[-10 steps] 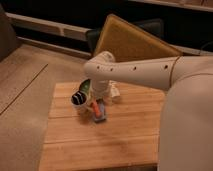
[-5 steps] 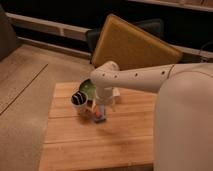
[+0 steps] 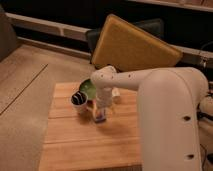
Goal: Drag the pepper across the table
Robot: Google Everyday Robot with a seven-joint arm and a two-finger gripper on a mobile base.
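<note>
While the white arm (image 3: 131,80) bends over the table (image 3: 75,145), the gripper (image 3: 101,113) hangs low over the blue block (image 3: 101,119); how far it is open cannot be told. The pepper (image 3: 91,105) lies just beside it, toward the dark cup (image 3: 79,98), with the green bowl (image 3: 88,87) behind both.

I read the table (image 3: 75,142) as pale wood planks with the grain showing and a dull satin finish. The arm (image 3: 165,95) has a smooth white plastic-looking shell, faintly shiny. The gripper (image 3: 102,113), low over the table's far middle, wears similar pale casing. The tilted board (image 3: 132,47) behind looks matt and grainy. The green bowl (image 3: 88,88) gleams slightly.
</note>
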